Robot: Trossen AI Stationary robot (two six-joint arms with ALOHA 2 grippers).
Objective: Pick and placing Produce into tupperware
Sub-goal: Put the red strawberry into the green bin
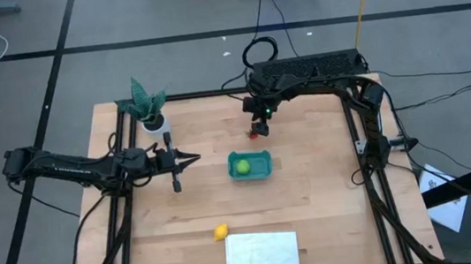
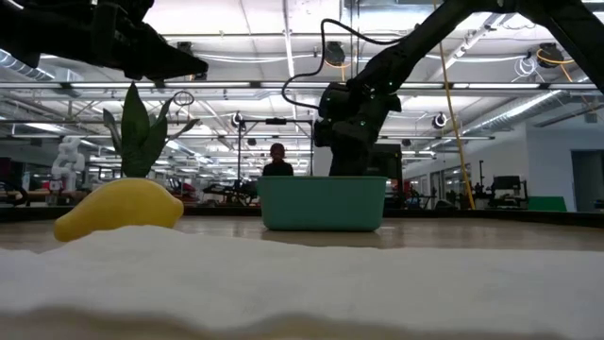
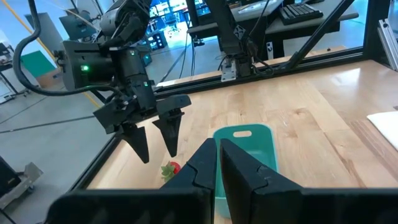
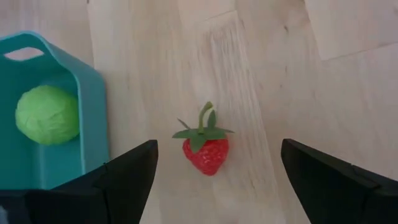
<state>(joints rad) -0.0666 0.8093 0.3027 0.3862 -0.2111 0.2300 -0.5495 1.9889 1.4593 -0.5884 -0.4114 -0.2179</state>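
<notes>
Now keep your right gripper [image 4: 214, 180] spread wide and drop straight down: the strawberry [image 4: 206, 149] lies on the table directly below, centred between its fingers, with the tupperware [image 4: 46, 118] and lime-green piece [image 4: 46, 115] just beside. Left gripper [image 1: 194, 159] waits nearly closed, well apart.

R tool [image 4: 214, 171] spread wide; L tool [image 3: 217, 163] closed.

three produce pieces [image 1: 241, 166], one tub [image 1: 261, 169], one sheet [image 1: 262, 252].

Grey floor [image 1: 160, 16] crossed by dark lines surrounds the table. Ceiling lights [image 2: 283, 14] glow at twelve o'clock over a person [image 2: 276, 161] standing far back.
</notes>
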